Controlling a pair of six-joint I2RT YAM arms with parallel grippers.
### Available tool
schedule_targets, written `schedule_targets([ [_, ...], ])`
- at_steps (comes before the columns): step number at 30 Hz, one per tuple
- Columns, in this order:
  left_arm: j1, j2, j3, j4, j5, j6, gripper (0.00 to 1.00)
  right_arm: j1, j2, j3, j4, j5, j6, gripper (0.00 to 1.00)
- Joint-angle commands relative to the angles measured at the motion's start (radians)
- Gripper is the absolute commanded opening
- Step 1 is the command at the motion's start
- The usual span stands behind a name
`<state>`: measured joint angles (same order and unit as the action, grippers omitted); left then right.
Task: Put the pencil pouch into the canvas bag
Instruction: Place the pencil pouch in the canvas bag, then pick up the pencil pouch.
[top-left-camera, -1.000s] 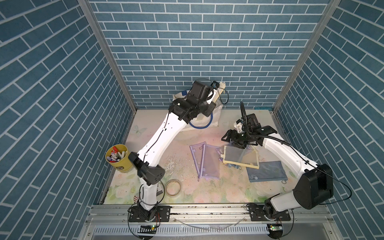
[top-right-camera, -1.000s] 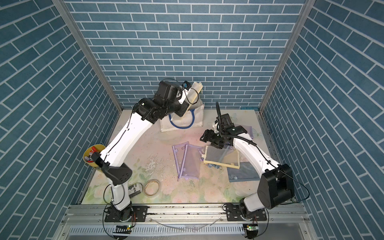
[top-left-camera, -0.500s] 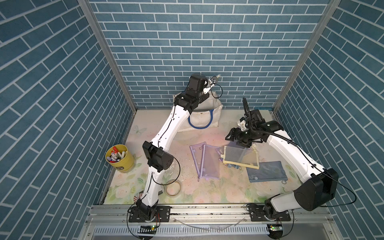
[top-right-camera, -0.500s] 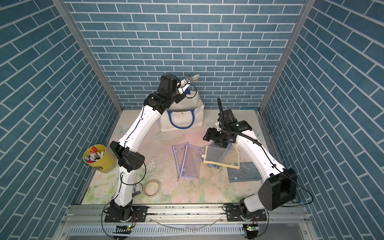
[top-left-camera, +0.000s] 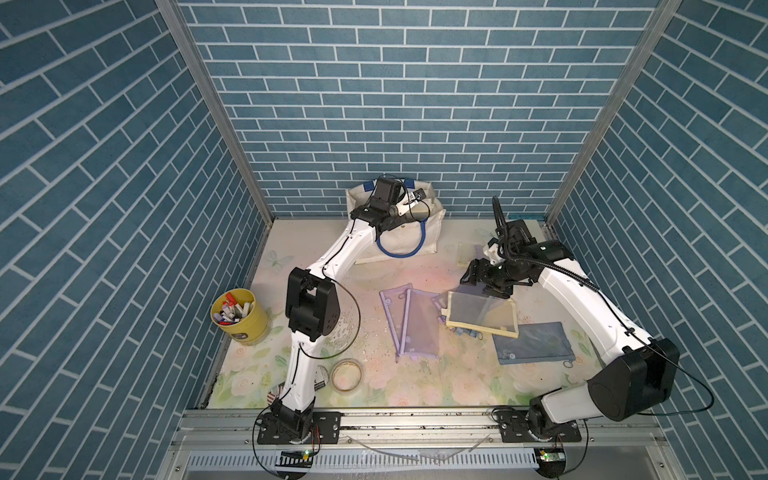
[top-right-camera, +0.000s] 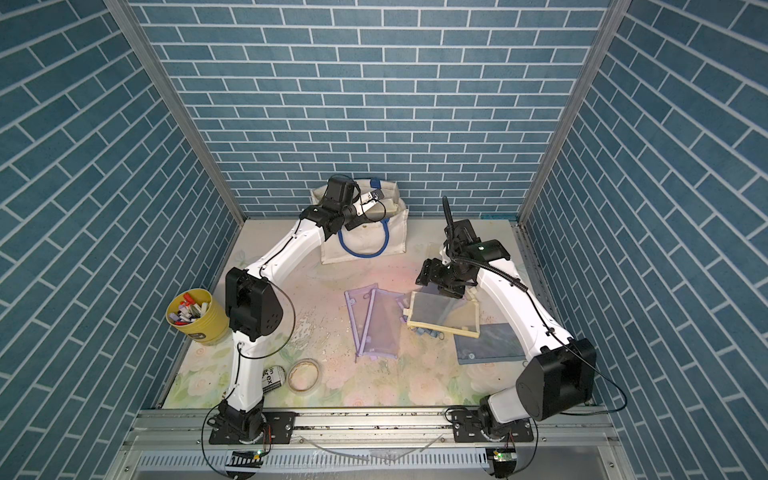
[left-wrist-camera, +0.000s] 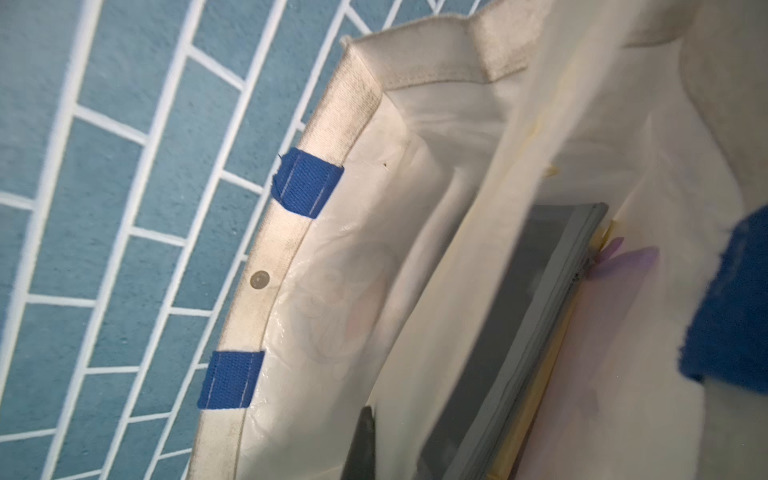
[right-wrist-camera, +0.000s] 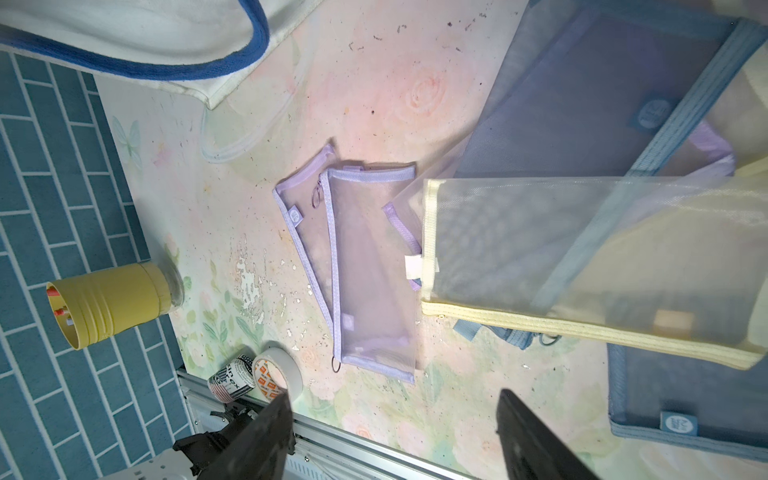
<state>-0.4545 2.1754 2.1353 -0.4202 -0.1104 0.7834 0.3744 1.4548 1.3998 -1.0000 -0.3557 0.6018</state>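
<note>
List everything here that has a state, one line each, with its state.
canvas bag: upright, mouth open, pouches inside
left gripper: shut on a second yellow pouch, in the bag's mouth
right gripper: open, empty
yellow pouch: lying on other pouches, unheld
purple pouches: flat, overlapping
blue pouch: flat, partly covered
yellow cup: upright, holding markers
tape roll: lying flat

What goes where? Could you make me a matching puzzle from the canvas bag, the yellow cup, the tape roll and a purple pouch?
Things:
1. canvas bag
2. yellow cup
3. tape roll
4. purple pouch

Places:
A. nearest the front rail
B. against the back wall
C. middle of the table
D. by a side wall

Pairs: 1-B, 2-D, 3-A, 4-C
</note>
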Motion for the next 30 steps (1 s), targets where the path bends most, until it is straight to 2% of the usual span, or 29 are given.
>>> schedule_targets([
  [1,0.012,0.035,0.063,0.02,0.037,0.014,0.03,-0.024,-0.027,0.041,-0.054,0.002,-0.055,0.77],
  [5,0.016,0.033,0.068,0.035,0.015,-0.002,0.32,-0.04,-0.024,0.042,-0.037,-0.007,-0.046,0.77],
  [7,0.019,0.022,0.068,0.029,0.016,-0.02,0.4,-0.041,-0.019,0.042,-0.022,-0.014,-0.035,0.77],
  [12,0.019,-0.021,0.082,-0.004,-0.028,-0.058,0.49,-0.041,-0.005,0.038,0.027,-0.017,0.001,0.76],
  [16,0.014,-0.136,0.058,-0.031,-0.02,-0.233,0.55,-0.042,-0.005,0.0,0.096,-0.024,0.043,0.75],
  [19,-0.003,-0.297,-0.088,-0.011,0.051,-0.402,0.63,-0.04,-0.015,-0.07,0.182,-0.041,0.101,0.75],
  [22,-0.014,-0.49,-0.32,0.013,0.127,-0.572,0.73,-0.03,-0.033,-0.163,0.289,-0.051,0.164,0.74],
  [25,-0.016,-0.636,-0.504,-0.043,0.228,-0.735,0.76,0.002,-0.025,-0.212,0.351,-0.052,0.183,0.74],
  [30,-0.018,-0.796,-0.808,-0.091,0.437,-1.041,0.79,0.085,0.036,-0.266,0.417,-0.039,0.192,0.74],
])
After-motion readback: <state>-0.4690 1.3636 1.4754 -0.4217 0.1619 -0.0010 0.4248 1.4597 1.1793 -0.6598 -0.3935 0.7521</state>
